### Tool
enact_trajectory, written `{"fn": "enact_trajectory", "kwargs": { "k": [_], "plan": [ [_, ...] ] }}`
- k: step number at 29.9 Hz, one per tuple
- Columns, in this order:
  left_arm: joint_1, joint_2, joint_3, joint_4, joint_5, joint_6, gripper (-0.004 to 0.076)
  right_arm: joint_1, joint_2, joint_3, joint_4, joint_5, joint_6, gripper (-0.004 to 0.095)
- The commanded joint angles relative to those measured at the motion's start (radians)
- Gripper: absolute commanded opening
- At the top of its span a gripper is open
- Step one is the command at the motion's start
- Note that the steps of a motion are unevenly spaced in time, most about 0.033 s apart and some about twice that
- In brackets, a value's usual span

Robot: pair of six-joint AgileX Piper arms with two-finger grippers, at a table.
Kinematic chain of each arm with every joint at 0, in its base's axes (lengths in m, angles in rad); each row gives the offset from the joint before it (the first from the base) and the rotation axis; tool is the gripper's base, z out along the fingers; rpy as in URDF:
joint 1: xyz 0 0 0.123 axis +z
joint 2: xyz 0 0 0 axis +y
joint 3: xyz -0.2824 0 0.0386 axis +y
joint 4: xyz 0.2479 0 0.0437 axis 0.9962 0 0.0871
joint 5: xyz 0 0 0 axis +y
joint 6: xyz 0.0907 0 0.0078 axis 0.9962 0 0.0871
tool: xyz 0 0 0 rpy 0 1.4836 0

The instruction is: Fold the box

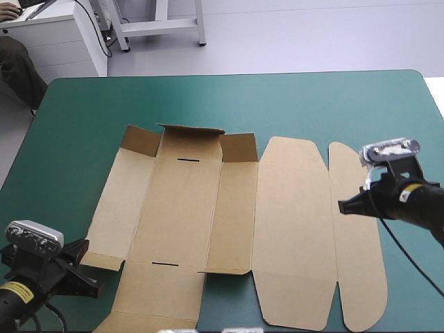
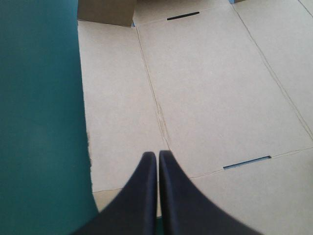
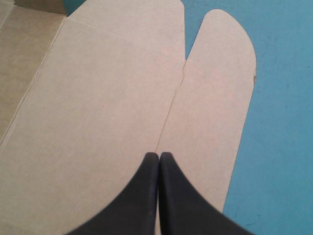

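The brown box (image 1: 187,208) lies as a cut sheet on the teal-green cover, nearly flat. Only its three far flaps (image 1: 191,132) stand slightly raised. My left gripper (image 1: 99,286) is shut and empty, hovering at the sheet's near-left corner. In the left wrist view its tips (image 2: 157,154) point over the side panel, and the main panel (image 2: 210,98) with its two slots lies ahead. My right gripper (image 1: 341,207) is also shut and empty, above the right end of the sheet. In the right wrist view it (image 3: 159,155) sits over the crease between the lid panel (image 3: 98,98) and the rounded end flap (image 3: 215,98).
Teal-green cover (image 1: 277,104) shows in a wide strip beyond the box's far side and in another wide one (image 1: 62,173) to its left. The rounded end flap (image 1: 357,243) ends well short of the table's right side, where the right arm comes in.
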Motion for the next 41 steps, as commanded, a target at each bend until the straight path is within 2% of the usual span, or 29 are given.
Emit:
{"fn": "enact_trajectory", "kwargs": {
  "k": [1,6,16,21,25,28,30,38,41],
  "plan": [
    [0.0,0.108,-0.154,0.021,0.025,0.015,-0.0008,-0.006,-0.14,0.039,0.038,-0.054,-0.006,-0.002],
    [0.0,0.296,-0.32,0.042,0.107,0.042,-0.0007,-0.006,-0.29,0.107,0.097,-0.02,-0.015,-0.002],
    [0.0,0.654,-0.482,0.023,0.112,0.054,0.0008,-0.006,-0.437,0.191,0.108,0.048,-0.005,-0.002],
    [0.001,0.783,-0.52,-0.094,0.123,0.163,0.0018,-0.006,-0.463,0.218,0.108,0.05,0.005,-0.002],
    [0.027,0.853,-0.545,-0.319,0.149,0.317,0.0018,-0.006,-0.467,0.239,0.12,0.059,0.011,-0.002],
    [0.109,0.889,-0.547,-0.564,0.226,0.505,0.0018,-0.006,-0.467,0.245,0.136,0.063,0.006,-0.002],
    [0.185,0.908,-0.547,-0.689,0.286,0.566,0.0018,-0.006,-0.467,0.245,0.141,0.063,0.004,-0.002],
    [0.506,0.92,-0.547,-0.801,0.294,0.571,0.0018,-0.006,-0.467,0.245,0.142,0.058,-0.003,-0.002],
    [0.638,0.921,-0.547,-0.958,0.294,0.594,0.0018,-0.006,-0.467,0.245,0.146,0.057,-0.018,-0.002]
  ]
}}
